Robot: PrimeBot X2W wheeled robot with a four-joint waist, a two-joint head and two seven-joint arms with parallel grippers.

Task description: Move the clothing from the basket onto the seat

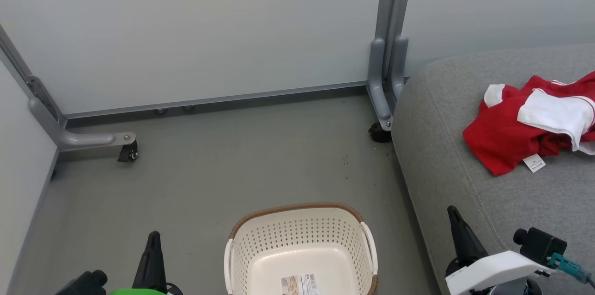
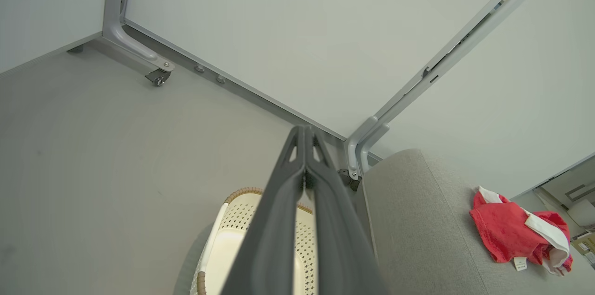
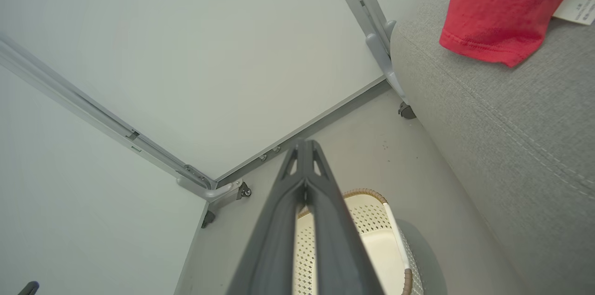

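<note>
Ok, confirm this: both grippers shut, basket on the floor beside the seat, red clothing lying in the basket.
Wrong in one point: the head view shows the clothing lying on the seat, not in the basket. The rest stands: left gripper and right gripper shut, basket on the floor beside the seat.

Basket (image 1: pixel 297 206) on grey floor (image 1: pixel 209 183) — red clothing (image 1: pixel 504 139) on seat (image 1: pixel 446 183)

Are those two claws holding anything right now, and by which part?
Nothing is held. The left gripper and right gripper have jaws shut and empty; the clothing lies on the seat.
</note>
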